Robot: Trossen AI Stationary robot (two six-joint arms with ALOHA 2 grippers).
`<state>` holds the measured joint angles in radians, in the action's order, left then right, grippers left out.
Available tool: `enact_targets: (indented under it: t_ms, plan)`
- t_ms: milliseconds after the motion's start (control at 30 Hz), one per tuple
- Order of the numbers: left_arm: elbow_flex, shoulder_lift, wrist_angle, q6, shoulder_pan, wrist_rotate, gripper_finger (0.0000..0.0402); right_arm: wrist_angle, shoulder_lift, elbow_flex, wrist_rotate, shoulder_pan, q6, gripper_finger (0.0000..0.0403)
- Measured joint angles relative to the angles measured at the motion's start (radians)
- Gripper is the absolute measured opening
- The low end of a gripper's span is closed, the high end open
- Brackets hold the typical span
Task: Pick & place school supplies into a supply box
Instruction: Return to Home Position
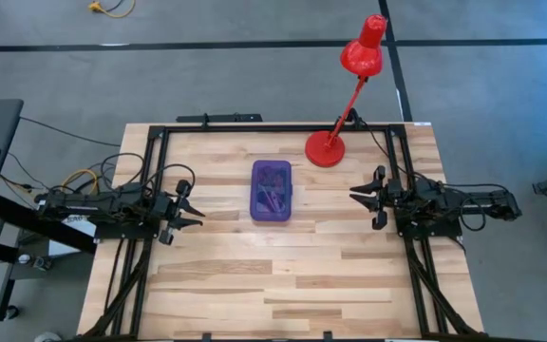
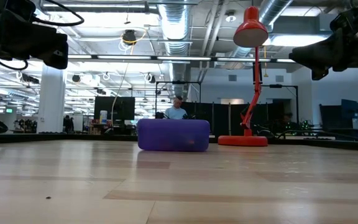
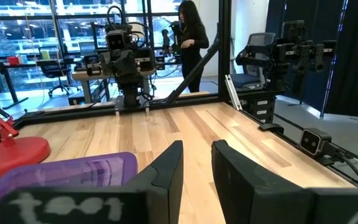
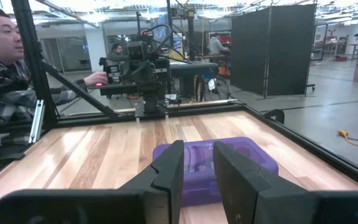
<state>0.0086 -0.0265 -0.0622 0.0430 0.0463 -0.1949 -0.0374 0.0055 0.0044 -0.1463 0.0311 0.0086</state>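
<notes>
Retracting outward toward the worktop's (image 1: 254,275) side edges seems best; left claw (image 1: 193,211) and right claw (image 1: 364,197) both spread, well apart from the closed supply box (image 1: 272,190).

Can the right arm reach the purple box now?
Probably yes: only bare table lies between the right tool and the purple box; the red lamp stands off to the side.

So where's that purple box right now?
High view: the purple box lies mid-table between the left gripper and the right gripper, the red lamp's base nearest, toward the right arm.
</notes>
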Motion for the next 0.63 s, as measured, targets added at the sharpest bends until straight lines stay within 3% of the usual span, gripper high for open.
enact_targets:
  t_ms: [633]
  plan:
    - [0.000,0.000,0.000,-0.006,0.000,0.000,0.0073,0.000,0.000,0.000,0.000,0.000,0.000,0.0082]
